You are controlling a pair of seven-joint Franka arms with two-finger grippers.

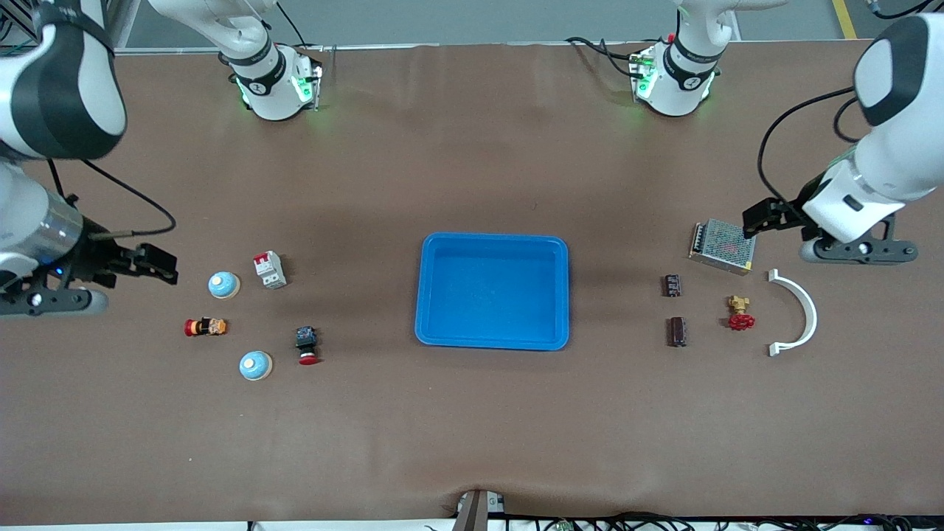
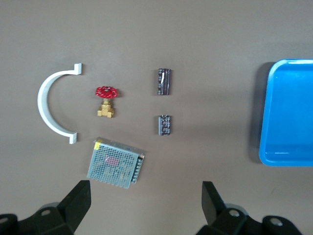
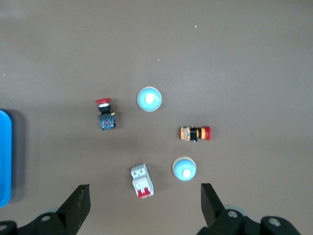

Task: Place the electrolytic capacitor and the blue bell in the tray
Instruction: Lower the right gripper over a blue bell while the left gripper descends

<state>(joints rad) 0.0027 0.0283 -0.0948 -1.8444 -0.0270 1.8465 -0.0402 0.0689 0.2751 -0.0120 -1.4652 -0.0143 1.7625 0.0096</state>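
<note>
Brown table (image 1: 472,428); blue tray (image 1: 493,335) centre, nothing inside.

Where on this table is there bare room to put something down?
The tray holds nothing. Bare table lies on each side of it, up to the capacitors at one end and the red button at the other, and along the whole strip nearest the camera. It is crowded around the two bells and around the valve.
</note>
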